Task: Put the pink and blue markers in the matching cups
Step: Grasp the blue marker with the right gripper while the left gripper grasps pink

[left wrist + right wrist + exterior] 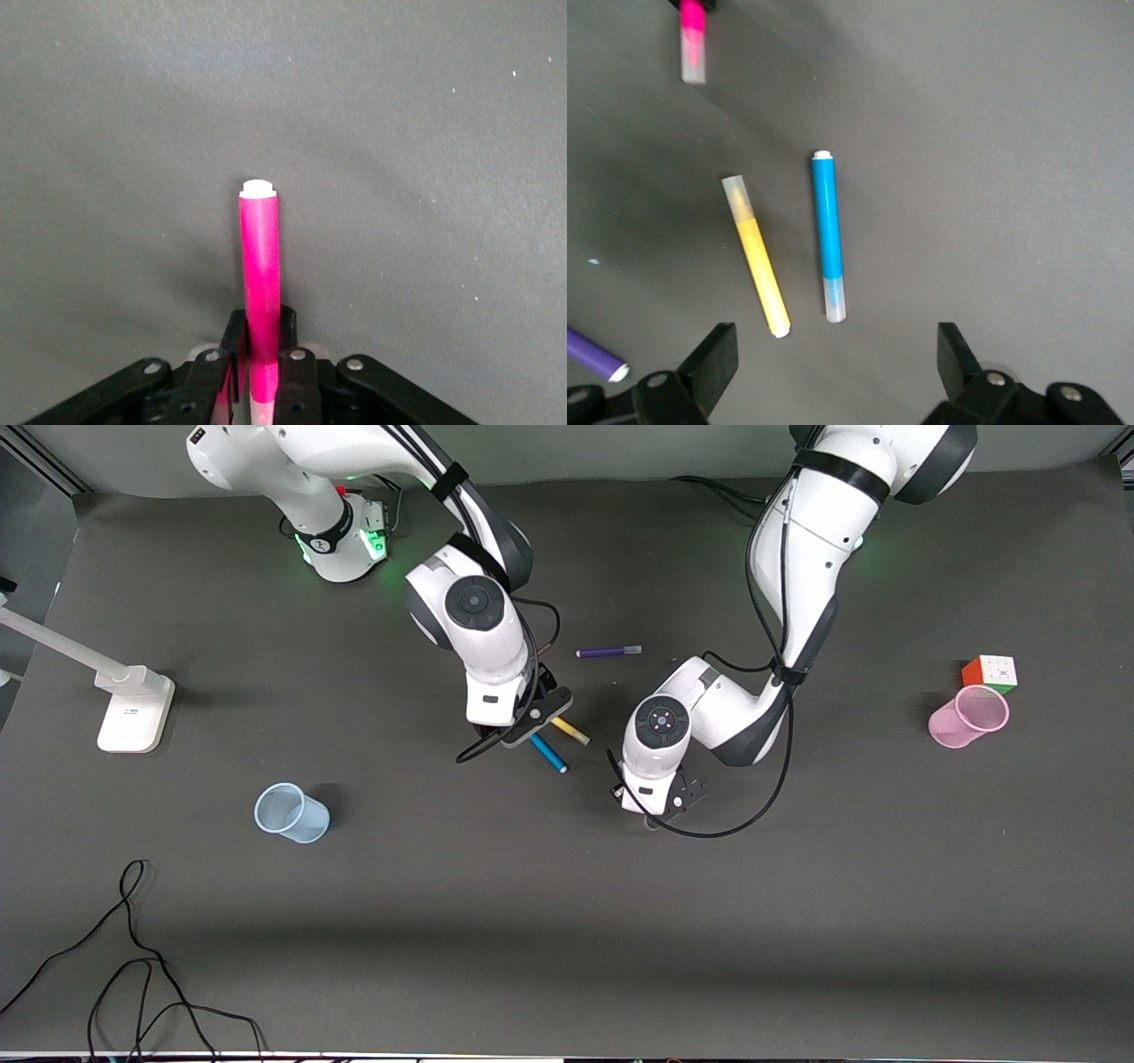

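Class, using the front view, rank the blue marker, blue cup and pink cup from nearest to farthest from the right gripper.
1. Blue marker, on the table just under the right gripper.
2. Blue cup, toward the right arm's end.
3. Pink cup, toward the left arm's end, beside the puzzle cube.

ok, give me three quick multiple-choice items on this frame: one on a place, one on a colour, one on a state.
1. What stands beside the pink cup?
A. puzzle cube
B. blue cup
C. yellow marker

2. What colour is the marker in the left claw?
A. purple
B. blue
C. pink

3. How is the right claw?
A. shut on the blue marker
B. open above the blue marker
C. shut and empty

Key:
1 A, the puzzle cube sits right next to it.
2 C, the pink marker is pinched between its fingers.
3 B, its fingers stand wide apart, with the blue marker lying on the table.
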`<state>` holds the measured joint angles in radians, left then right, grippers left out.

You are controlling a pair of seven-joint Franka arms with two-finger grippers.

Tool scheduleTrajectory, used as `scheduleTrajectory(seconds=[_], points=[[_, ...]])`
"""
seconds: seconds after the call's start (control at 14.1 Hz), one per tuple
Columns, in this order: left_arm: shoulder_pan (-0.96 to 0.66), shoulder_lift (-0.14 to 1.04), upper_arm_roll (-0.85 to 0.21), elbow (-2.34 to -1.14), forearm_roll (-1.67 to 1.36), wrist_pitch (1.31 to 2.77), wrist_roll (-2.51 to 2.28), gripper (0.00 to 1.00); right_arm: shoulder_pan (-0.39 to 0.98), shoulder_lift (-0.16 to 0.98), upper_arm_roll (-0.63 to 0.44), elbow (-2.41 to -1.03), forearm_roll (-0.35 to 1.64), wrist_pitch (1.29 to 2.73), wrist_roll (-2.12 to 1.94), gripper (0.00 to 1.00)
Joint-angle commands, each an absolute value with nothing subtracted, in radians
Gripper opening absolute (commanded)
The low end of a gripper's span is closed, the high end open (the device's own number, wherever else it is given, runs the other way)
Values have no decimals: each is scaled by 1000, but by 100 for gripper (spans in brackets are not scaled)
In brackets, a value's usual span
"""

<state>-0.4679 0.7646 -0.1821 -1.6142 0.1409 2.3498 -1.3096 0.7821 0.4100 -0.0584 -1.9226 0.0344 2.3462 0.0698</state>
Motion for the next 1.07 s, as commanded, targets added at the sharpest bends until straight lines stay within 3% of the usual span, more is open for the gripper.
scheduleTrajectory(seconds=[0.0, 0.57, 0.99], points=[[-430, 706, -175, -1605, 160, 2251, -1301, 0, 793, 411, -69, -1983, 20, 2433, 61, 100], [-292, 388, -179, -1605, 65, 1746, -878, 0, 813, 544, -72, -1982, 20, 2553, 63, 100], [-126, 206, -172, -1609, 77, 1496, -389, 0, 811, 587, -74, -1945, 20, 2554, 63, 100]])
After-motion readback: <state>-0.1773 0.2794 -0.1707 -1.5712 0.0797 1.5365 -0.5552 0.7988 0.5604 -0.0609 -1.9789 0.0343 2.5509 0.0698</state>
